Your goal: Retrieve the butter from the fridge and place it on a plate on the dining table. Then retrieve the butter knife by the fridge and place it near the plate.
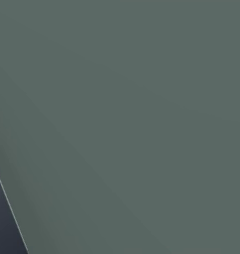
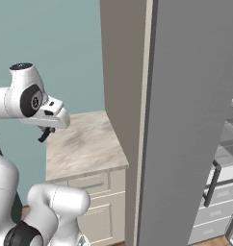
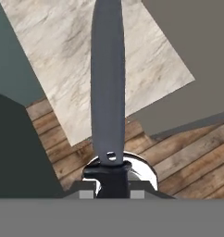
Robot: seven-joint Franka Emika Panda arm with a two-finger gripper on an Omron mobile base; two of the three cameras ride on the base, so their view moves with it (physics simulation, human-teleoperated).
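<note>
We hold the butter knife (image 3: 107, 88) pinched by its black handle between our fingers (image 3: 86, 195), blade running straight ahead of them, above the marble tabletop (image 3: 58, 60) beside the fridge (image 2: 195, 120).

A rendered home kitchen — a marble-topped drawer cabinet (image 2: 84, 144) under the gripper (image 2: 45, 133), a tall grey fridge (image 2: 186, 120) to its right, plank floor (image 3: 197, 152) below, teal wall (image 2: 46, 38) behind.
</note>
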